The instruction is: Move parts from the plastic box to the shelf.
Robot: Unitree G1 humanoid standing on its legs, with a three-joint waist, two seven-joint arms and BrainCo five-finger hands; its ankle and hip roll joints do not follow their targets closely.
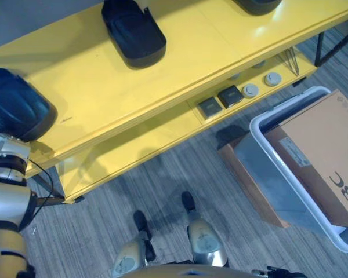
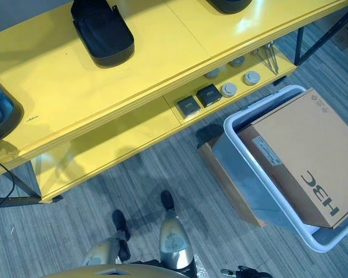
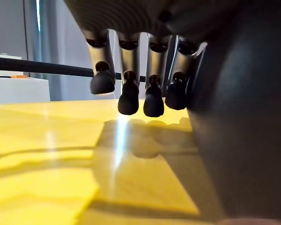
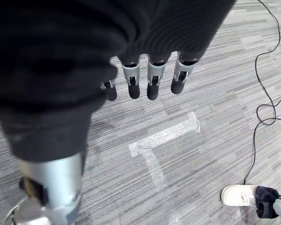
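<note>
Two of the black parts (image 2: 101, 32) I can see already lie on the yellow shelf (image 2: 162, 63): one near its back edge, another cut off at the far end; one at the near end is still in my left hand (image 3: 136, 89). Small square and round pieces (image 2: 198, 99) sit on the lower level. I judge the task well along. The plastic box (image 2: 243, 168) on the floor holds a cardboard box (image 2: 304, 156); I cannot tell whether any parts remain under it.

My left hand hovers low over the shelf top, fingers (image 3: 129, 96) closed on the black part, a dark mass just beside them. My right hand (image 4: 145, 79) hangs over the floor, fingers loose and empty; a person's shoe (image 4: 243, 197) stands well beyond them.
</note>
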